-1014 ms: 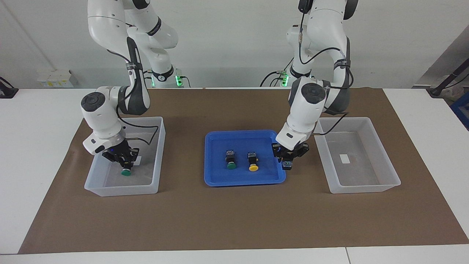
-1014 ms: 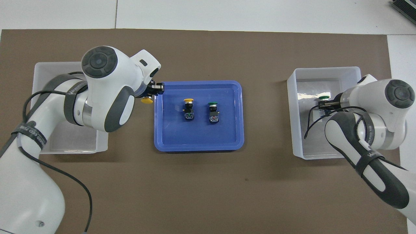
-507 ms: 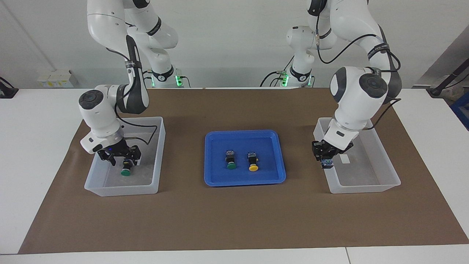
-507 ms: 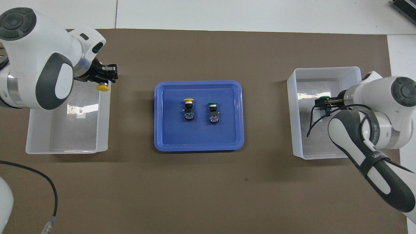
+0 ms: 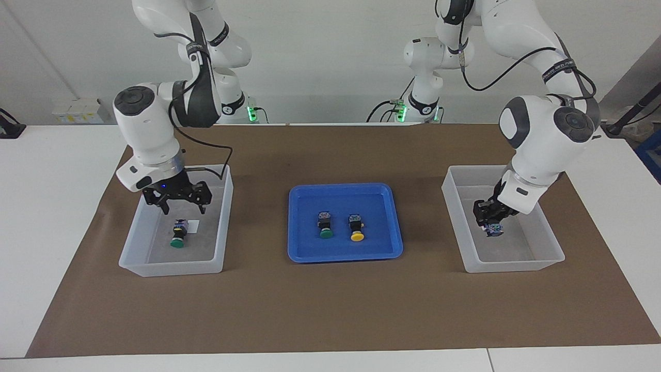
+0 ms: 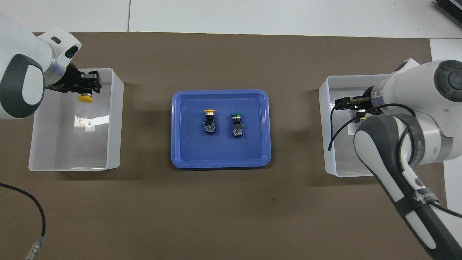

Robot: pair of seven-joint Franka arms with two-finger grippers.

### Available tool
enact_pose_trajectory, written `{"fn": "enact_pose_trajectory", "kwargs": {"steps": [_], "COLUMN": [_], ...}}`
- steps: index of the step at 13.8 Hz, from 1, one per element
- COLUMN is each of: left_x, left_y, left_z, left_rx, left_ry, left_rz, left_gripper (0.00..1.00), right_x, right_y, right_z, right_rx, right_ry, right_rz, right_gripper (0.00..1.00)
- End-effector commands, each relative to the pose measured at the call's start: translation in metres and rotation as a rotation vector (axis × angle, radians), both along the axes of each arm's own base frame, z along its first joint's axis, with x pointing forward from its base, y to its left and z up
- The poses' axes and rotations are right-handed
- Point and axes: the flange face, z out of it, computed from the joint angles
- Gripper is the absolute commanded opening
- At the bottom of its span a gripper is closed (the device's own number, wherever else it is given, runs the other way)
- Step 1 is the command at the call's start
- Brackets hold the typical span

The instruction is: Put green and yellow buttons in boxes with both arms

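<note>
On blue tray [image 5: 299,243], two buttons [image 5: 325,226]

Shallow blue tray [image 5: 345,256] on brown mat [image 5: 330,305], midway along white table [image 5: 51,181].

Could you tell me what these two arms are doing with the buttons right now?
They are sorting buttons from the blue tray into two boxes. The right end effector hangs open over its box, where a green button lies. The left end effector is shut on a yellow button, above the other box. One green button and one yellow button are still on the tray.
</note>
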Motion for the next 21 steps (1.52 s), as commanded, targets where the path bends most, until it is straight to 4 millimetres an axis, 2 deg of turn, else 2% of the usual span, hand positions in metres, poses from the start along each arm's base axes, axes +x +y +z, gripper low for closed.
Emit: {"fn": "enact_pose_trajectory", "kwargs": {"steps": [1, 2, 6, 8, 10, 11, 12, 13, 14, 15, 16, 18, 19, 20, 21], "left_x": [-0.016, -0.022, -0.046, -0.054, -0.057, -0.058, -0.058, -0.058, -0.058, -0.058, -0.058, -0.056, -0.054, -0.047, -0.042], "left_y": [0.03, 0.036, 0.04, 0.045, 0.047, 0.047, 0.047, 0.046, 0.047, 0.047, 0.047, 0.046, 0.044, 0.036, 0.027], "left_z": [-0.008, -0.014, -0.062, -0.081, -0.091, -0.091, -0.091, -0.091, -0.091, -0.091, -0.09, -0.087, -0.084, -0.074, -0.058], "left_rx": [0.007, 0.007, 0.009, 0.01, 0.011, 0.01, 0.01, 0.01, 0.01, 0.012, 0.012, 0.013, 0.013, 0.012, 0.011], "left_ry": [0.013, -0.001, -0.047, -0.045, -0.054, -0.053, -0.053, -0.051, -0.048, -0.047, -0.047, -0.05, -0.048, -0.045, -0.027], "left_rz": [-0.046, -0.048, -0.043, -0.033, -0.028, -0.028, -0.028, -0.031, -0.03, -0.031, -0.031, -0.035, -0.039, -0.047, -0.057], "left_gripper": [0.0, 0.0, 0.0, 0.0, 0.0, 0.06, 0.25, 0.37, 0.54, 0.67, 0.75, 0.85, 0.85, 0.84, 0.83], "right_x": [0.004, 0.002, -0.013, -0.018, -0.022, -0.02, -0.023, -0.026, -0.022, -0.023, -0.024, -0.026, -0.025, -0.025, -0.028], "right_y": [0.035, 0.056, 0.145, 0.172, 0.198, 0.202, 0.214, 0.222, 0.221, 0.226, 0.229, 0.241, 0.243, 0.248, 0.262], "right_z": [-0.001, -0.004, -0.016, -0.02, -0.03, -0.038, -0.045, -0.052, -0.058, -0.059, -0.062, -0.074, -0.074, -0.079, -0.089], "right_rx": [0.021, 0.028, 0.074, 0.086, 0.092, 0.098, 0.109, 0.11, 0.12, 0.127, 0.13, 0.113, 0.119, 0.121, 0.126], "right_ry": [0.003, 0.001, -0.018, -0.037, -0.061, -0.068, -0.076, -0.074, -0.087, -0.094, -0.091, -0.103, -0.119, -0.117, -0.109], "right_rz": [0.019, 0.045, 0.069, 0.078, 0.119, 0.116, 0.11, 0.104, 0.094, 0.09, 0.07, 0.104, 0.105, 0.099, 0.088], "right_gripper": [1.0, 1.0, 1.0, 1.0, 1.0, 1.0, 1.0, 1.0, 1.0, 1.0, 1.0, 1.0, 1.0, 1.0, 1.0]}}
